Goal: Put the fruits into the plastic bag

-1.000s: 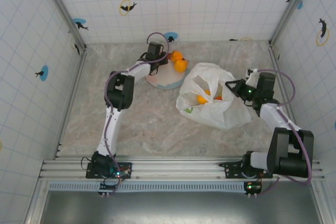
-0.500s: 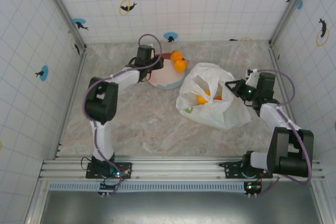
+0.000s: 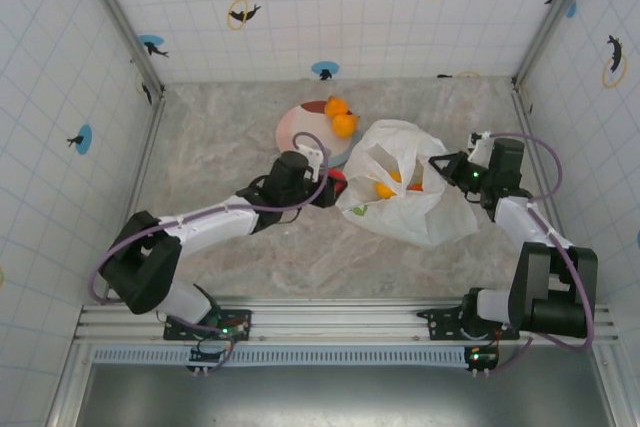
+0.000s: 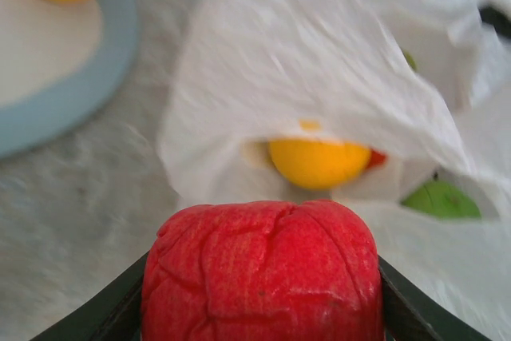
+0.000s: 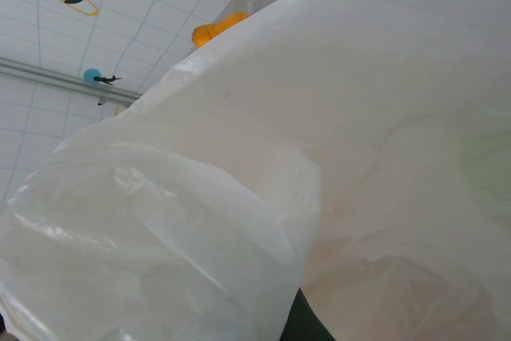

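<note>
Gripping a red fruit [image 4: 259, 273] between its dark fingers [image 4: 120, 313], the left gripper [image 3: 333, 185] stands partly spread, its jaws pressed against the fruit's two sides. The fruit's skin is wrinkled. It sits just before the mouth of the plastic bag [image 3: 400, 212], which lies crumpled on the marble-patterned table [image 3: 250, 247], right of centre. Inside the bag's opening lie an orange-yellow fruit [image 4: 319, 161] and, lower right, a green fruit [image 4: 439, 197]; a red sliver shows between them. The right gripper [image 3: 441, 163], closed tight, pinches the bag's right-hand rim, and the film drapes across its wrist camera. Behind the left gripper, the round plate [image 3: 300, 132] carries two orange fruits [image 3: 345, 125] at its back edge, near the bag but apart from it.
</note>
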Robot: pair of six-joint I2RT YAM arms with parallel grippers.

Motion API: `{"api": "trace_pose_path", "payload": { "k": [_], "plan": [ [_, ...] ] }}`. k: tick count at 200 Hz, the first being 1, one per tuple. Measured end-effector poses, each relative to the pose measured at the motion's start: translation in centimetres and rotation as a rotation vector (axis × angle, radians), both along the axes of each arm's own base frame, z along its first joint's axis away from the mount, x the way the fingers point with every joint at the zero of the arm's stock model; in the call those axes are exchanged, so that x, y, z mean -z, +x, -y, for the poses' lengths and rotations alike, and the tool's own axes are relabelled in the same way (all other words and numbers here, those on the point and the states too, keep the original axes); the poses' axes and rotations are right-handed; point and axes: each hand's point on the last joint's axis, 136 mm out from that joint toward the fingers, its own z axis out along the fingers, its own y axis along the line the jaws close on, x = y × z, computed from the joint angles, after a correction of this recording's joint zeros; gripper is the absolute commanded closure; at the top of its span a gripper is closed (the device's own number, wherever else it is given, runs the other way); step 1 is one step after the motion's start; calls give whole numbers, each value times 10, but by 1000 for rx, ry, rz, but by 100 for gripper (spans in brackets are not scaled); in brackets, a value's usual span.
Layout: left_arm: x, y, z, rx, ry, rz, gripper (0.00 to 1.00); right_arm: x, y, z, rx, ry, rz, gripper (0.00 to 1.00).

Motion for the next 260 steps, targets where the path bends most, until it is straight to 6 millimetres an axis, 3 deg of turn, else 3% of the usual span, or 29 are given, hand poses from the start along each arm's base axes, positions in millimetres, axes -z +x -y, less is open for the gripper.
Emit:
{"api": "trace_pose_path", "payload": {
  "k": [28, 118, 183, 216, 260],
  "plan": [
    [12, -13, 18, 59, 21, -30, 56, 0, 0, -1, -1, 3, -3, 99],
    [53, 21, 93, 159, 78, -98, 55, -1, -5, -22, -52, 15, -9, 99],
    [50, 46, 133, 151, 22, -79, 47, 6, -11, -50, -118, 32, -41, 99],
    [49, 68, 150, 92, -39, -67, 46, 6, -10, -49, -118, 27, -39, 99],
    [60, 74, 157, 57, -67, -100, 31, -5, -1, -41, -102, 15, -10, 99]
  ]
}}
